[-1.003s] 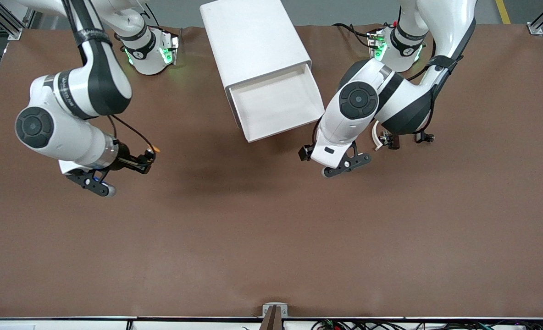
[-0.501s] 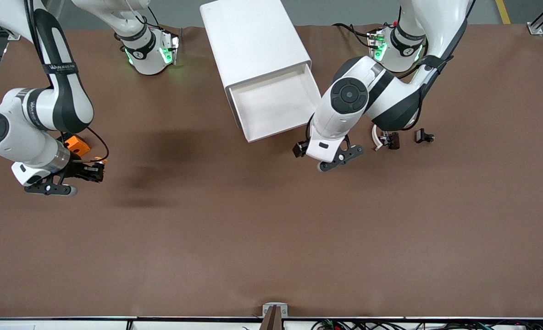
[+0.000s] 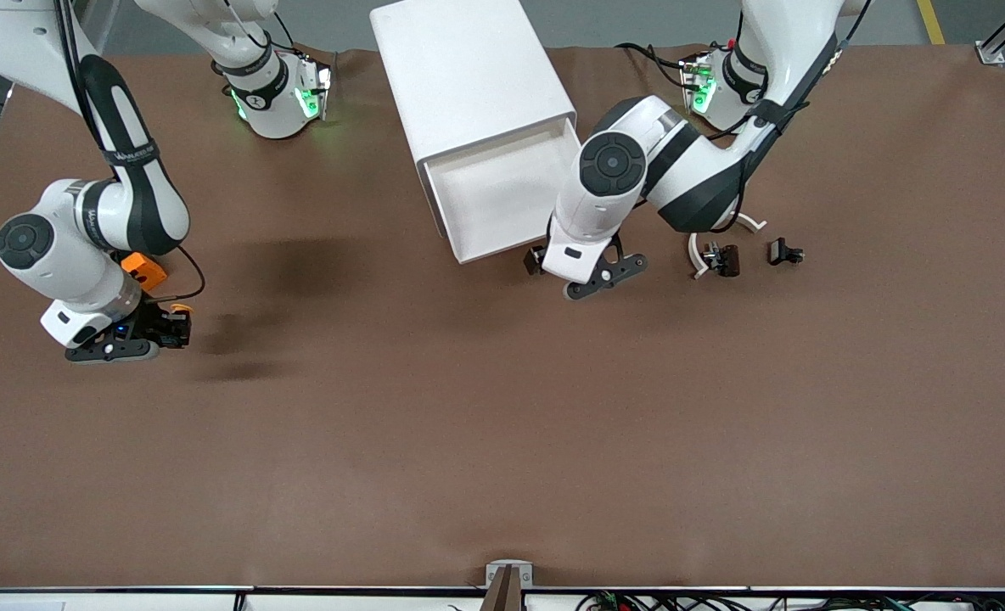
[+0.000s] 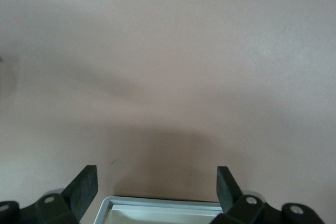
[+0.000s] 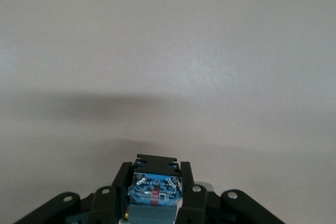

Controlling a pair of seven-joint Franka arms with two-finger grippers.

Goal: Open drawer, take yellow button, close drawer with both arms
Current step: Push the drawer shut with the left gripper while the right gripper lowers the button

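The drawer [image 3: 502, 191] stands pulled out of the white cabinet [image 3: 468, 68], white inside and showing nothing in it. My left gripper [image 3: 538, 259] is open at the drawer's front corner. In the left wrist view [image 4: 156, 184] the drawer's front rim [image 4: 163, 205] lies between the spread fingers [image 4: 84, 187]. My right gripper [image 3: 170, 327] is low over the table at the right arm's end, shut on the button [image 3: 182, 308]. The button's dark blue body [image 5: 156, 187] shows clamped in the right gripper [image 5: 156, 174].
An orange block [image 3: 143, 269] lies close beside the right arm's wrist. Small black clips [image 3: 785, 252] and a white curved band [image 3: 695, 255] lie near the left arm's elbow. The brown table [image 3: 502, 441] stretches toward the camera.
The right arm has carried the button toward its own end of the table and come lower, uncovering the orange block. The left gripper has moved in to the drawer's front corner.
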